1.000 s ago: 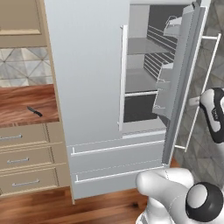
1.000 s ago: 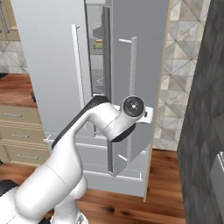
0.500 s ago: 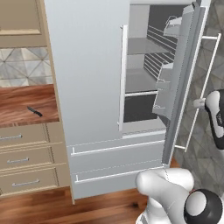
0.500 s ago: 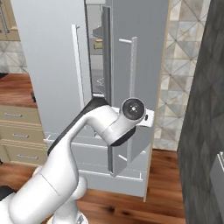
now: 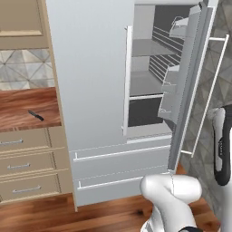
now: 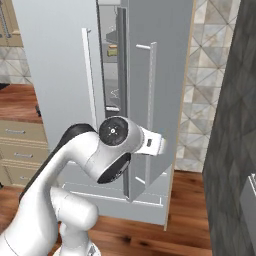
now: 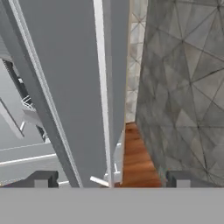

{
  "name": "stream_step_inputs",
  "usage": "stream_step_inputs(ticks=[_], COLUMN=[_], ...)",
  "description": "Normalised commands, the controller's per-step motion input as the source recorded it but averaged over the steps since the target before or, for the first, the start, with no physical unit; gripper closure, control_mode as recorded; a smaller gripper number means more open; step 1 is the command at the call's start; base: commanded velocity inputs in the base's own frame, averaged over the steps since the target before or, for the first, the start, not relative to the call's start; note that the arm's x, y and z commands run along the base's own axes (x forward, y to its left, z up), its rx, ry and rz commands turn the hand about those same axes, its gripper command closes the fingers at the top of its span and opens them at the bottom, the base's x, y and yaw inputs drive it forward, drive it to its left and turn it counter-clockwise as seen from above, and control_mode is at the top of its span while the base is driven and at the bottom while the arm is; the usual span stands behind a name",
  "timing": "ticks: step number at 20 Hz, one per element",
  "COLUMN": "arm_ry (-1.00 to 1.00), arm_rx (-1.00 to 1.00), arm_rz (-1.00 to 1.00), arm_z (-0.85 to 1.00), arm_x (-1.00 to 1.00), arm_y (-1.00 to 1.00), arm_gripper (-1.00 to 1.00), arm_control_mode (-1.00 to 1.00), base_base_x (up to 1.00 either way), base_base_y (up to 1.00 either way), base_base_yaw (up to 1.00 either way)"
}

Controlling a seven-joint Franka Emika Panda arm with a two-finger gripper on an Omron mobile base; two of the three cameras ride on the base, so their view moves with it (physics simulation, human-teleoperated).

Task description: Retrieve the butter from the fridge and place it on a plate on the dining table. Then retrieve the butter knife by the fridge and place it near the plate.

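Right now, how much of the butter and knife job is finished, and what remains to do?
Done: the fridge has its right door swung open, so the shelves show. In hand: nothing; the gripper is open, its fingertips clear of the door's white bar handle. Left: take out the butter, perhaps the small yellowish item seen through the gap, plate it, then fetch the butter knife lying on the counter.

Both base cameras sit behind the arm, left and right, sharing the open fridge (image 5: 95, 90) door (image 6: 160, 75); the hand camera looks close along its edge.
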Motion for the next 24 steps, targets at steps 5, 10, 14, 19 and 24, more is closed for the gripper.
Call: stream_step_inputs(ticks=[5, 10, 14, 19, 24], arm_ry=[0.11, 0.11, 0.11, 0.12, 0.34], arm_rx=[-0.33, -0.5, -0.53, -0.32, -0.07], arm_rz=[-0.11, 0.01, 0.09, 0.2, 0.04], arm_z=[0.21, 0.0, 0.0, 0.07, 0.03], arm_x=[-0.38, -0.09, 0.0, 0.12, 0.41], arm_y=[0.53, 0.72, 0.74, 0.68, 0.05], arm_gripper=[-1.0, -1.0, -1.0, -1.0, -1.0], arm_control_mode=[-1.0, -1.0, -1.0, -1.0, -1.0], base_base_x=[0.0, 0.0, 0.0, 0.0, 0.0], base_base_y=[0.0, 0.0, 0.0, 0.0, 0.0], base_base_yaw=[0.0, 0.0, 0.0, 0.0, 0.0])
